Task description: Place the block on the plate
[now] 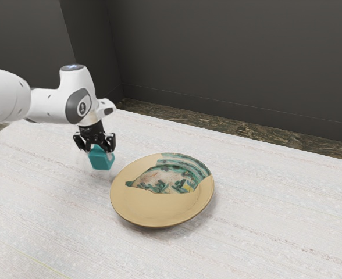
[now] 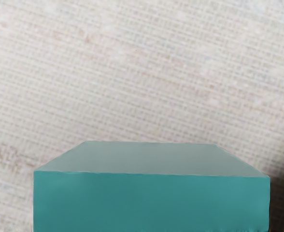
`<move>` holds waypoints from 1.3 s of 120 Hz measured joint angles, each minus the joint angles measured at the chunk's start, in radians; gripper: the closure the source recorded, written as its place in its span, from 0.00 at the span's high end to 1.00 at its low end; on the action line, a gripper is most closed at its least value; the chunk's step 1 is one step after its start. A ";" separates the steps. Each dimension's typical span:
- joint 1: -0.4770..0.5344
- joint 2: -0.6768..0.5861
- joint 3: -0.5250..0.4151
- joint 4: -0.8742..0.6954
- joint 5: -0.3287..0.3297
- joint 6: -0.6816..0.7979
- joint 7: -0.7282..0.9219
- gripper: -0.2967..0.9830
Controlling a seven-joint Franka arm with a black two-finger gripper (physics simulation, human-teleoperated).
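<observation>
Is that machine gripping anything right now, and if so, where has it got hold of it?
Yes, the teal block. The tool grips it by two opposite sides, near its upper end.

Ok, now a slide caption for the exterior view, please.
Claw gripping a teal block beside the tan, green-patterned plate on a pale table.

From beside the arm (image 1: pixel 46 105) and, closer, from its wrist (image 1: pixel 79 106), both views look down, sharing the block (image 1: pixel 101 160)

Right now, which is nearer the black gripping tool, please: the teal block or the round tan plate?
The teal block, held by the tool; the plate lies apart.
</observation>
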State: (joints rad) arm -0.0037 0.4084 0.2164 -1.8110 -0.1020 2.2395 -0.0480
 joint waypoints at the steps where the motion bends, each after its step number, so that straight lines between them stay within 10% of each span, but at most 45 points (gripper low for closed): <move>1: -0.003 -0.006 0.000 -0.001 0.000 0.000 -0.001 0.51; 66: 0.055 -0.140 -0.388 -0.118 0.007 -0.015 -0.241 0.52; 156: -0.034 -0.278 -0.236 -0.015 0.151 -0.149 -0.243 0.76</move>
State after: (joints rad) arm -0.0375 0.1302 -0.0197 -1.8259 0.0490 2.0909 -0.2912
